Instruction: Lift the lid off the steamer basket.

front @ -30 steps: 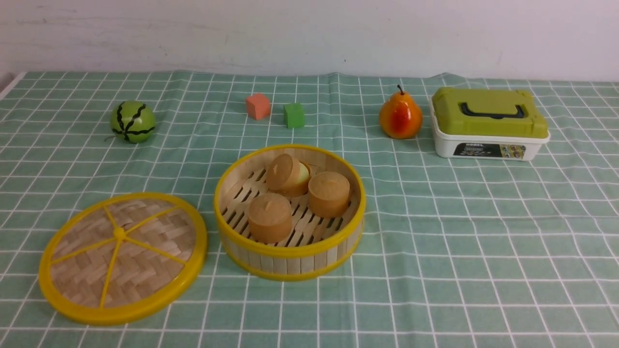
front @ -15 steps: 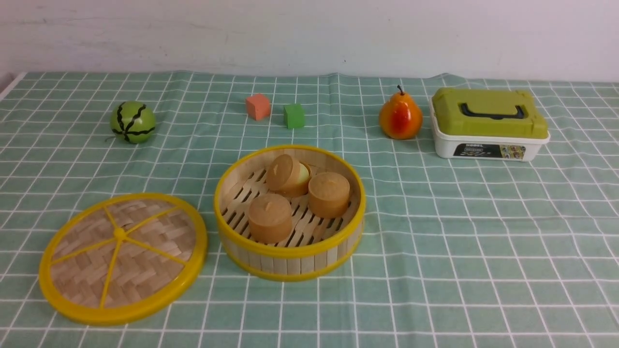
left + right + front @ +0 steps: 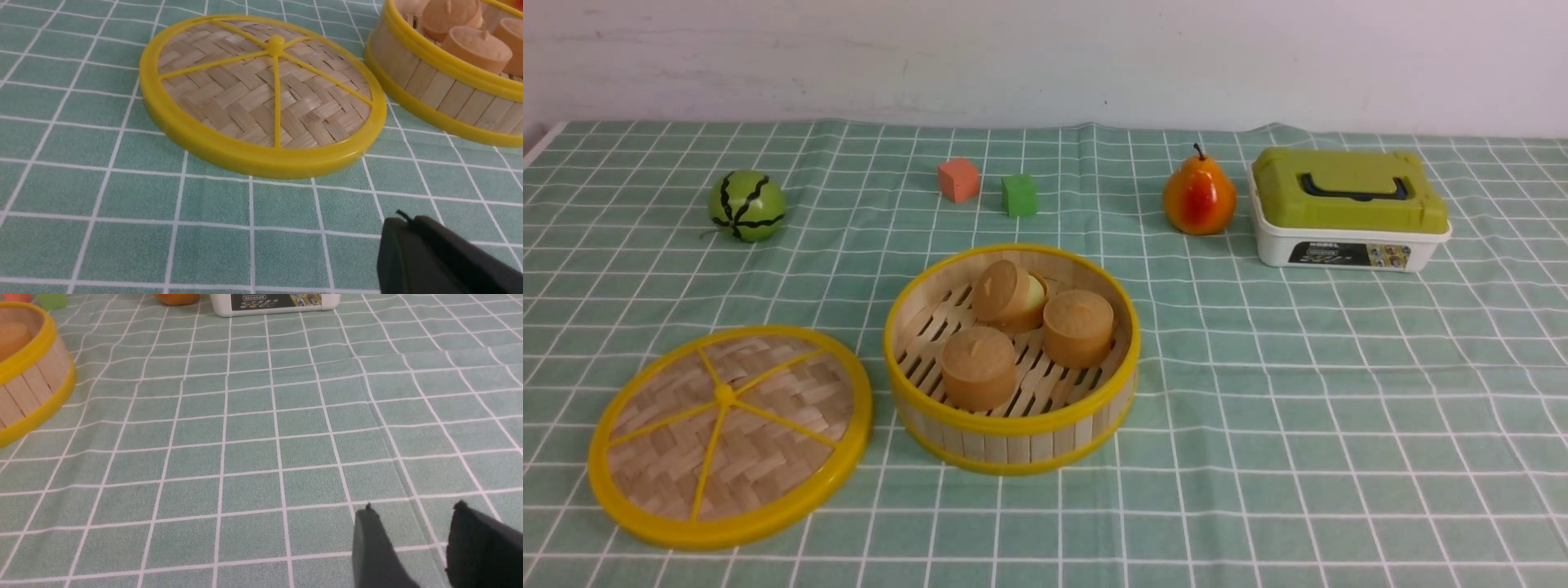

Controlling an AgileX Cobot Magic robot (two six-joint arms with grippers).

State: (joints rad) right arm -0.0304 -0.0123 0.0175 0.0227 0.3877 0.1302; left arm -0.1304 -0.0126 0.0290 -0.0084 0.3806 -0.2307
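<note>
Front view: nothing was seen to have shifted across the last second; the lid (image 3: 730, 437) lay flat on the cloth (image 3: 1298, 392) just left of the basket (image 3: 1013, 359), in the same spot as before, and the basket stood open with three buns (image 3: 1029, 331) inside; neither arm was in sight; the task was judged done, the lid being already off and nothing in motion.

Left wrist view: the lid (image 3: 261, 94) was seen lying level on the cloth, its near rim well apart from the two dark fingers (image 3: 441, 257) showing at the picture's edge; the basket (image 3: 445, 90) stood just beside the lid, a narrow gap seemingly between the rims; the left gripper was pressed together; nothing was held.

Right wrist view: the right gripper (image 3: 412, 547) was seen with its fingers spread over bare cloth, nothing between them; the basket (image 3: 28, 379) lay well apart; the lid was not in this view.
</note>
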